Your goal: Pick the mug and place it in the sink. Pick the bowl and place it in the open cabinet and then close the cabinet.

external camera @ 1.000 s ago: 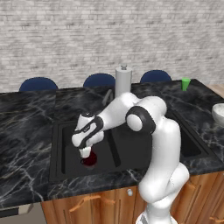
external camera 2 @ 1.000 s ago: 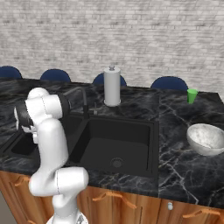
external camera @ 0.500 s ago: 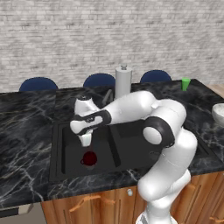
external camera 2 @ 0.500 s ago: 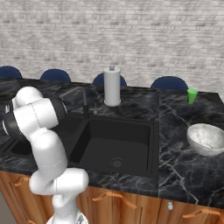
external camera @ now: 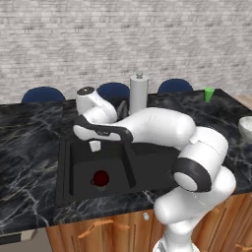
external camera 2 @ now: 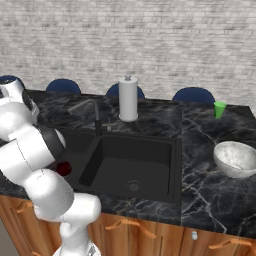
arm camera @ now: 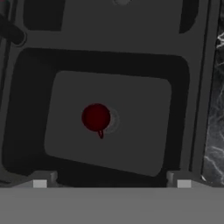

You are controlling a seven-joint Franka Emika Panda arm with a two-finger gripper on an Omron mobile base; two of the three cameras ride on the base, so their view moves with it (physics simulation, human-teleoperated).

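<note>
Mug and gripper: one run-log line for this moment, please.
mug: in sink basin, released | gripper: open, above mug | bowl: on counter, untouched | next: likely bowl

The dark red mug (external camera: 100, 178) stands upright on the floor of the black sink's (external camera: 69, 162) left basin, over the round drain. The grey-white bowl (external camera 2: 236, 158) sits upright on the table, right of the sink, well apart from the mug.

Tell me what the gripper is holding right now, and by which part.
Nothing. The gripper is open above the sink; the mug sits free in the basin.
</note>
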